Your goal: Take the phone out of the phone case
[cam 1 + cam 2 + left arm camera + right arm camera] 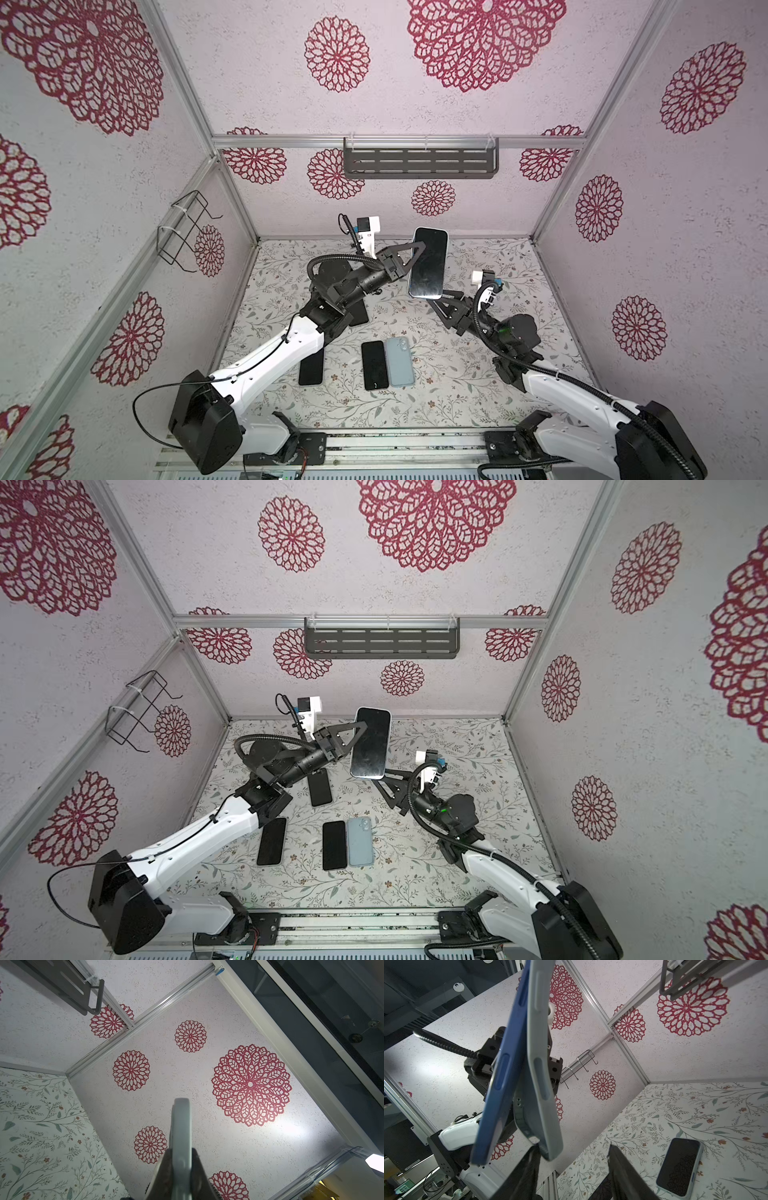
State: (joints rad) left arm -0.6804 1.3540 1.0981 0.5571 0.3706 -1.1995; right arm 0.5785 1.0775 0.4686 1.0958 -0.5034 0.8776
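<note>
My left gripper [415, 258] holds a phone [428, 264] up in the air, dark screen showing in both top views. The left wrist view shows the pale grey-blue phone case [181, 1136] edge-on, with the left gripper [181, 1150] shut on it. From the right wrist, the blue phone [500, 1084] has peeled away from the phone case [542, 1064] at the lower end. My right gripper [574, 1147] is open just under that end, and one finger is by the case's corner. In a top view, the right gripper [384, 780] sits below the phone [371, 744].
Lying on the floral table [478, 374] are a black phone [375, 365], a pale blue one lying back up [400, 361], another black one [311, 368] and one near the left arm [320, 787]. A grey shelf [419, 162] hangs on the back wall, a wire rack [183, 232] on the left wall.
</note>
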